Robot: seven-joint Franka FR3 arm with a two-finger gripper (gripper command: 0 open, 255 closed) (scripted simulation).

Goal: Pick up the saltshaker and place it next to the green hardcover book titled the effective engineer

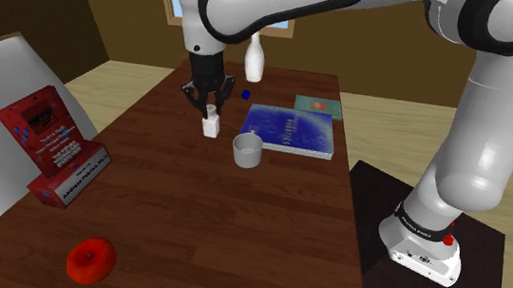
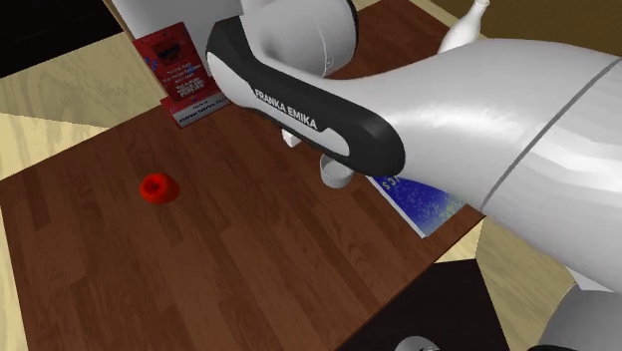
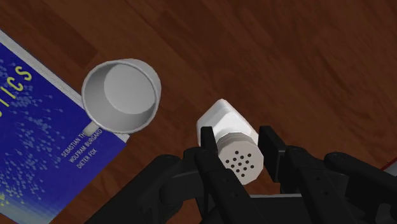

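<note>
Both jaws are clenched on the cap of the shaker (image 1: 210, 125), which stands upright on the desk (image 1: 190, 228) with its long axis pointing up into them. The green book (image 1: 318, 106) lies to the shoulder view's right and a little farther back. The blue book (image 1: 289, 130) and cup (image 1: 247, 150) lie between, so the carry likely must clear both.
</note>
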